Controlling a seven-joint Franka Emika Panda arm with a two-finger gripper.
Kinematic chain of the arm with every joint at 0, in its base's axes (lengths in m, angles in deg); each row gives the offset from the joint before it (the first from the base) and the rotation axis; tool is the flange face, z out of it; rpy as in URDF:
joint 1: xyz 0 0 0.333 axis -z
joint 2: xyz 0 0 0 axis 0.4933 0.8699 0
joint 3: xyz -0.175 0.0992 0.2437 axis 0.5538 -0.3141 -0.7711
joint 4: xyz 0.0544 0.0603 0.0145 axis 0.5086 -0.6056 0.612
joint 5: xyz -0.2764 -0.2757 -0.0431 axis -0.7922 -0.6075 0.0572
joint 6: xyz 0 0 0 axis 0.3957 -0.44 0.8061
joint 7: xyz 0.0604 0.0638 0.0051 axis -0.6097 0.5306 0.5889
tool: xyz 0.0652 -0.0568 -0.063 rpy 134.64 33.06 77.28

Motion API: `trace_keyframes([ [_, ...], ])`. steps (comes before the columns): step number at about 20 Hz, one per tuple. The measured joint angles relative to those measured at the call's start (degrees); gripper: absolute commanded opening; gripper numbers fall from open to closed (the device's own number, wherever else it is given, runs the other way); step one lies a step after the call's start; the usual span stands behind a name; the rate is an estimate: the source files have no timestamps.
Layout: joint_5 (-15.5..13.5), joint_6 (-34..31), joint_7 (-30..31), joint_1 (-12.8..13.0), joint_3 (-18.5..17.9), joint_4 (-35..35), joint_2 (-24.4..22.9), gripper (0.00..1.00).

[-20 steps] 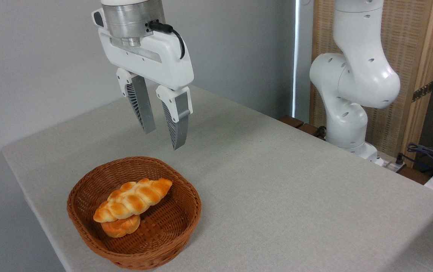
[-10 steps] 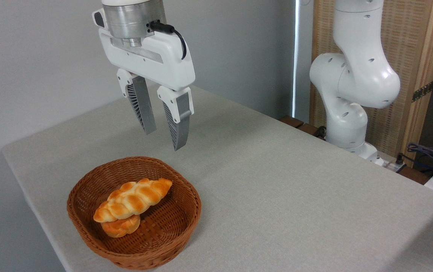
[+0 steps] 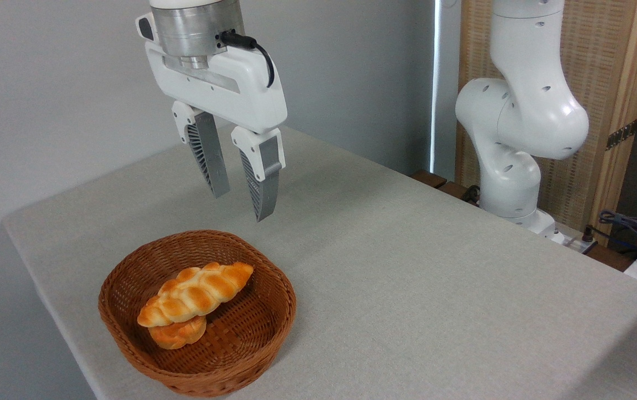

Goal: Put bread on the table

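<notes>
Gripper (image 3: 240, 205) hangs above the wicker basket (image 3: 274, 328), a bit behind it, well clear of the contents. Fingers (image 3: 262, 189) released, gap between them, nothing held, pointing down w/ a slight tilt, prob. set for a top-down pick.

Braided loaf (image 3: 196, 293) lies inside the basket, diagonal, one tapered end up toward the back-right rim, other end low at front-left. It's resting on top of a small round roll (image 3: 178, 333), so it sits tilted and raised, easier to get at than the roll underneath.

Desk (image 3: 435, 289), grey-beige cloth, lots of bare room right of the basket; likely drop spot.

Task not started yet: the loaf is untouched. Approx. next: descend, close across the loaf's narrow width. Risk: the roll below may shift or the loaf rock.
</notes>
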Motion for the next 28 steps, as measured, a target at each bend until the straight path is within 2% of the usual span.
trace_keyframes([
  [6, 0.0, 0.5, 0.0, 0.0, 0.0, 0.0, 0.0, 1.0],
  [13, 0.0, 7.3, 0.0, 0.1, 0.0, -1.8, 0.0, 1.0],
  [20, 0.0, 16.4, 0.0, 0.5, 0.0, -10.8, -2.6, 1.0],
  [24, 0.0, 25.0, -0.1, 1.5, 0.0, -16.0, -2.8, 1.0],
  [28, -0.1, 28.9, -0.5, 2.4, 0.0, -19.7, -2.8, 1.0],
])
